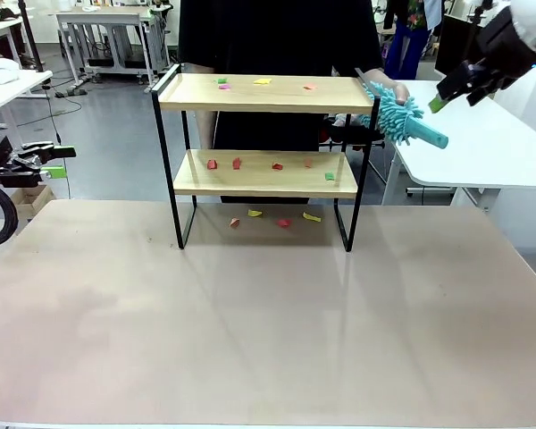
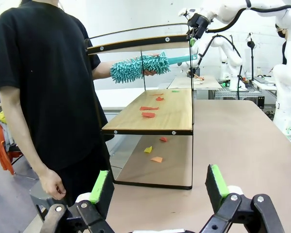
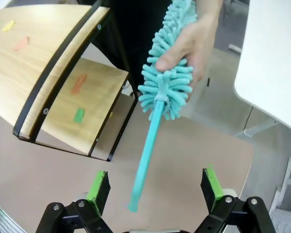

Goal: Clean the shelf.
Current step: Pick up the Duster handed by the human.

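The shelf [image 1: 250, 181] stands at the far middle of the tan table, its two wooden boards in a black frame. Small coloured paper scraps [image 1: 277, 165] lie on both boards and on the table beneath. A person's hand [image 3: 194, 39] holds a teal fluffy duster [image 1: 400, 116] by its head, just off the shelf's right end, handle pointing toward me. My right gripper [image 3: 153, 187] is open, with the handle's tip [image 3: 133, 206] just beyond its fingers and untouched. Off to the table's left, my left gripper [image 2: 157, 187] is open and looks at the shelf [image 2: 155, 114] end-on.
The person in a black shirt [image 1: 277, 36] stands right behind the shelf. A white table [image 1: 482, 152] lies to the right, under my right arm. The tan table [image 1: 250, 313] stretches bare in front of the shelf. More tables stand at the back left.
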Controlling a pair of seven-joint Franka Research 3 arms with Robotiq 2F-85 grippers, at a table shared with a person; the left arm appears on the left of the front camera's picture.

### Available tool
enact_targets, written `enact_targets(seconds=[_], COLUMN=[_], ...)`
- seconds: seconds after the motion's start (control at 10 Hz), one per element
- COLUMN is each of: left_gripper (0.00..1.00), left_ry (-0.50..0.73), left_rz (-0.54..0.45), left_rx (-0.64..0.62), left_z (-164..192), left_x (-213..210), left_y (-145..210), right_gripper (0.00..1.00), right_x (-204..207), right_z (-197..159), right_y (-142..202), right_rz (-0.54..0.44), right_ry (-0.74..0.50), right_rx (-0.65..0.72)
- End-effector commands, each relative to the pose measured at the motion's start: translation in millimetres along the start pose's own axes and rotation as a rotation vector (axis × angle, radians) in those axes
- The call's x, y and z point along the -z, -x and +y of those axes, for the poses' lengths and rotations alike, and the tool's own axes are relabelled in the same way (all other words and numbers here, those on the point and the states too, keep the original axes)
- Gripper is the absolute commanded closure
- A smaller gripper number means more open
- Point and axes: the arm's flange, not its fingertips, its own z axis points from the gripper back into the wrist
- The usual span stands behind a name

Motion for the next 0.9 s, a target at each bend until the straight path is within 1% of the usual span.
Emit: enact_targets(seconds=[0.0,0.3,0.8], left_gripper=[0.0,0.0,0.0], left_ry=[0.004,0.004,0.004], left_rz=[0.008,0.008,0.008], left_rx=[0.006,0.006,0.006], left_z=[-0.3,-0.3,-0.3], left_x=[0.2,0.2,0.2], left_y=[-1.2,-1.2,-1.2], right_gripper=[0.0,0.0,0.0], right_x=[13.3,45.5,59.4], right_z=[19.5,30.5,18.9], right_y=[-6.9,-8.7,-1.1], right_rz=[0.06,0.114,0.16], right_ry=[0.073,0.121,0.134], right_rx=[0.006,0.046,0.111])
